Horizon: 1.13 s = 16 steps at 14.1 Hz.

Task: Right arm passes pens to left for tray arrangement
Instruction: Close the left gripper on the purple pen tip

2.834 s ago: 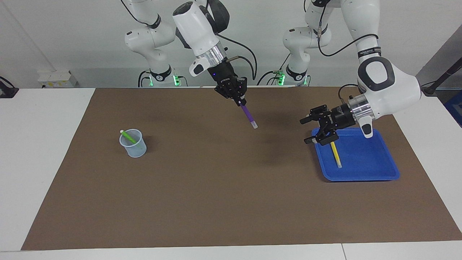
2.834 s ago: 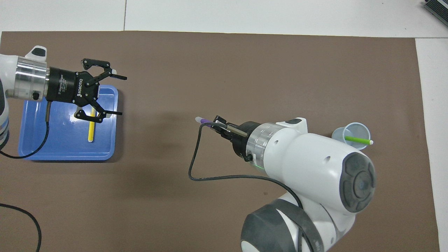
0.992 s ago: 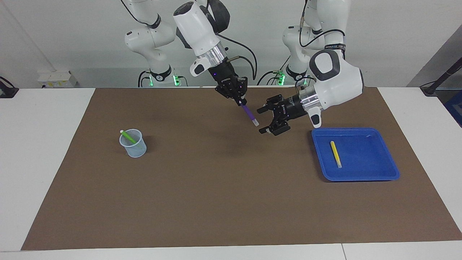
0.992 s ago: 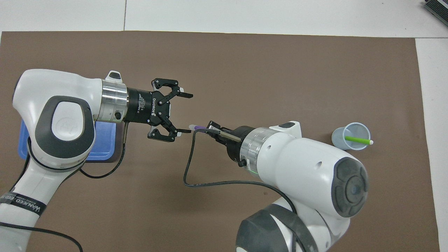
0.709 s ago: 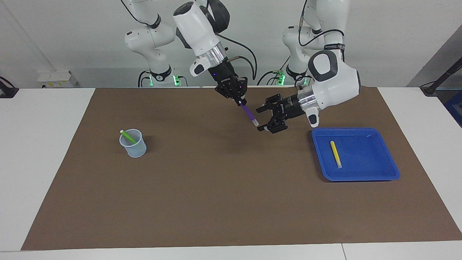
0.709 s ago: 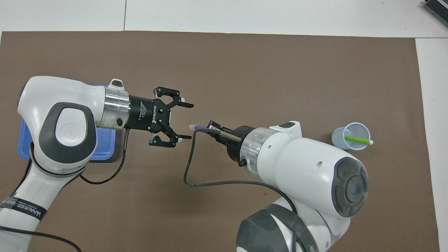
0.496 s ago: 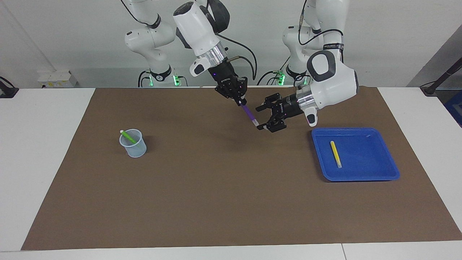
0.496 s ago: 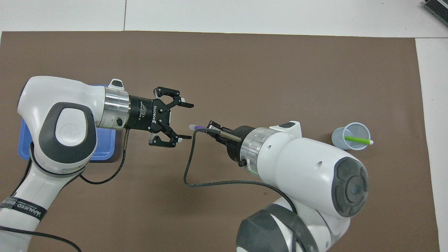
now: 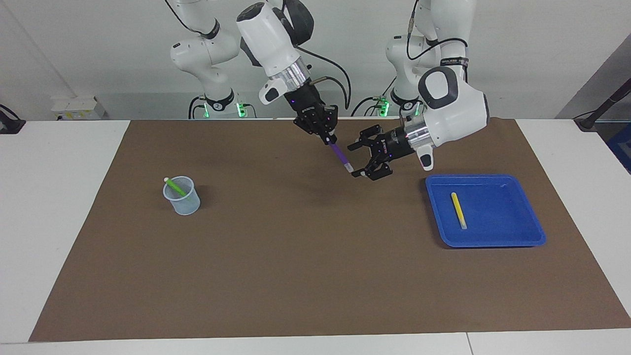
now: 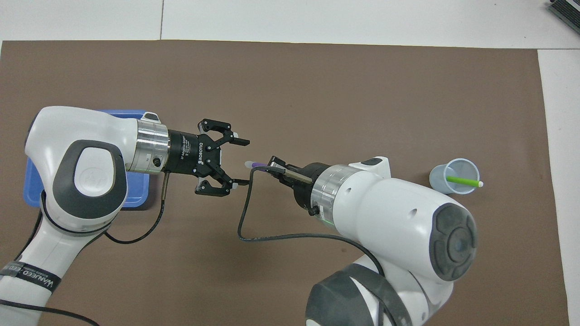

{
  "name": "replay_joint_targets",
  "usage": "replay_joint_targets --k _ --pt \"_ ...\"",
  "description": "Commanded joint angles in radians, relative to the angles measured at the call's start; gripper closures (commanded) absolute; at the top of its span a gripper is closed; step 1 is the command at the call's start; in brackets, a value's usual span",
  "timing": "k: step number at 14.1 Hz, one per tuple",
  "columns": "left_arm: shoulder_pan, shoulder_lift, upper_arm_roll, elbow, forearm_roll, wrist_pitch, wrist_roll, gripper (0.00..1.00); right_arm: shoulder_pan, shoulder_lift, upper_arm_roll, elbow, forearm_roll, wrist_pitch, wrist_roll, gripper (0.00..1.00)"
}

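Purple plastic marker pen [image 9: 339, 155], slim, whitish tip: clamped at its upper end in the right tool [image 9: 326, 138], slanting down toward the 5 o'clock direction in the facing view, over the middle of the brown mat [image 9: 305, 256] on the white counter [image 9: 59, 207]. Tip reaching to just beside the lower fingertip of the left tool [image 9: 357, 160]; contact not clear.

Left tool: black two-finger type, fingers spread, held sideways at the pen's free end, nothing gripped yet. Right tool: black, blue light, fingertips closed on the purple pen.

Yellow marker pen [image 9: 459, 210]: lying flat in the shallow bright blue plastic tray [image 9: 517, 239], toward the left arm's end of the counter. Green marker pen [image 9: 174, 186]: leaning in the small translucent pale-blue cup [image 9: 183, 199], toward the right arm's end.

Handling, judged: light, rigid, smooth round barrel, likely to slip or swivel under an off-centre pinch. Best hold: across the bare purple barrel between the whitish tip and the right tool, not on the narrow tip itself. Release by the right tool only after a firm pinch.
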Motion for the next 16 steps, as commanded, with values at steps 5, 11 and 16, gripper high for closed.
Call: replay_joint_targets --k 5,11,16 --pt "-0.085 -0.021 0.003 -0.028 -0.03 0.094 -0.015 0.26 -0.006 -0.001 0.004 -0.009 0.026 0.027 -0.012 1.0" --pt "-0.083 -0.028 0.006 -0.017 -0.022 0.076 0.0 0.61 -0.006 -0.001 0.004 -0.009 0.026 0.028 -0.014 1.0" --pt "-0.074 -0.029 0.009 0.003 -0.011 0.026 -0.006 0.72 -0.006 -0.001 0.004 -0.009 0.026 0.028 -0.014 1.0"
